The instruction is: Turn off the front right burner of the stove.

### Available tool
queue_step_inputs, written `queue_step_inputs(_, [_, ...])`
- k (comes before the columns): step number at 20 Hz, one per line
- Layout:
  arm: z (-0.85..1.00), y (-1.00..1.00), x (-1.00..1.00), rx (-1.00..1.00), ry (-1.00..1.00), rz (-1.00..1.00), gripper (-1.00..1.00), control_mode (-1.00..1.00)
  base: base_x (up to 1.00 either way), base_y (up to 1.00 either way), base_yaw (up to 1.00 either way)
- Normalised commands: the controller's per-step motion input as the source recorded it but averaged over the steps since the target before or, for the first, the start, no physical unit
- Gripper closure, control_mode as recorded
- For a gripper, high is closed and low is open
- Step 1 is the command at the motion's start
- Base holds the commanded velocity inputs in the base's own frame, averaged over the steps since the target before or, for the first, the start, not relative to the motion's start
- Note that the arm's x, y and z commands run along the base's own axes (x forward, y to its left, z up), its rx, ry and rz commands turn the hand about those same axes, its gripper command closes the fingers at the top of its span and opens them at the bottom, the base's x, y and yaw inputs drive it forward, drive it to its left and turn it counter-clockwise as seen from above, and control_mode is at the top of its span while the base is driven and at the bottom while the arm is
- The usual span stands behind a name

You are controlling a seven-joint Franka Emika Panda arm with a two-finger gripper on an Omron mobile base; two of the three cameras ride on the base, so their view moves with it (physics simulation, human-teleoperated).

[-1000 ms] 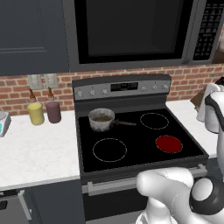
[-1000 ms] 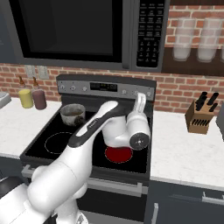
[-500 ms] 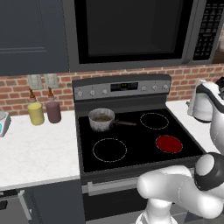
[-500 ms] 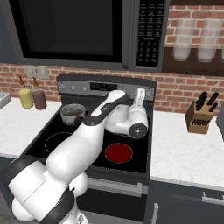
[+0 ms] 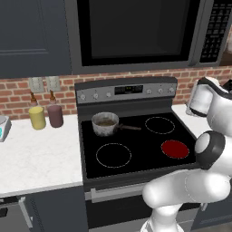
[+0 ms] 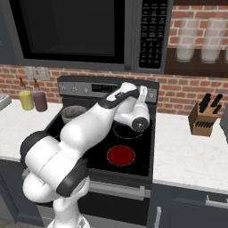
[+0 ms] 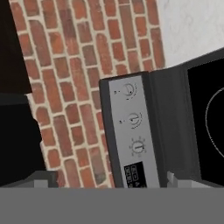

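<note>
Above the stove's (image 6: 147, 147) right rear corner, the gripper (image 6: 143, 91) hangs close to the back panel (image 7: 131, 131), touching nothing; its fingers are apart. Straight ahead of it in the hand view sit three small knobs (image 7: 134, 119) in a row on the grey panel, with the display (image 7: 134, 173) next along and brick wall (image 7: 70, 65) beyond. Below and nearer the robot than the gripper, the front right burner (image 6: 121, 155) glows red. Further off to the gripper's left, a saucepan (image 5: 105, 124) sits on the rear left ring. Overhead is the microwave (image 6: 89, 31); off to the right stands a knife block (image 6: 205, 118).
</note>
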Motion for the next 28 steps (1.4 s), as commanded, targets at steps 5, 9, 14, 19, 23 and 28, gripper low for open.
queue_step_inputs(5, [-0.25, 0.00, 0.36, -0.01, 0.00, 0.03, -1.00, -1.00, 0.00, 0.00, 0.00])
queue_step_inputs(9, [-0.25, 0.00, 0.29, -0.01, 0.00, 0.09, -1.00, -1.00, 0.00, 0.00, 0.00])
queue_step_inputs(14, [-0.05, -0.03, 0.30, 0.00, 0.00, 0.09, -1.00, -1.00, 0.00, 0.00, 0.00])
queue_step_inputs(19, [0.00, -0.14, 0.31, 0.00, 0.00, 0.03, -1.00, -1.00, 0.00, 0.00, 0.00])
queue_step_inputs(23, [0.00, -0.16, 0.34, 0.00, 0.00, 0.02, -1.00, -1.00, 0.00, 0.00, 0.00])
queue_step_inputs(28, [-0.04, -0.03, 0.44, 0.00, 0.00, 0.00, -1.00, -1.00, 0.00, 0.00, 0.00])
